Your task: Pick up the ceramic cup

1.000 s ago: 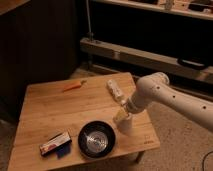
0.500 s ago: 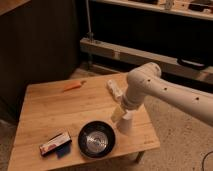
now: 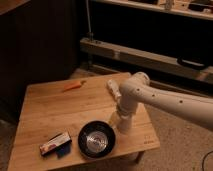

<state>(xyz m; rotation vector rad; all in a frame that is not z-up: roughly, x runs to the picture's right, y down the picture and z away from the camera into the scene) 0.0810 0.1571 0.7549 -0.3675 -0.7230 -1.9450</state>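
Note:
The ceramic cup (image 3: pixel 119 125) is a small cream-white shape standing on the wooden table (image 3: pixel 55 112), just right of the dark bowl (image 3: pixel 96 139). My white arm reaches in from the right and bends down at the wrist (image 3: pixel 132 91). The gripper (image 3: pixel 123 116) points down directly over the cup and hides most of it. I cannot tell whether it touches the cup.
An elongated white bottle (image 3: pixel 114 89) lies behind the arm near the table's far edge. An orange carrot-like item (image 3: pixel 74 85) lies at the back. A small box (image 3: pixel 55 144) sits at the front left. Metal shelving (image 3: pixel 150 55) stands behind the table.
The arm has barely moved, only a little sideways and down, and its wrist still stands over the cup. The cup, bowl and other things have not moved.

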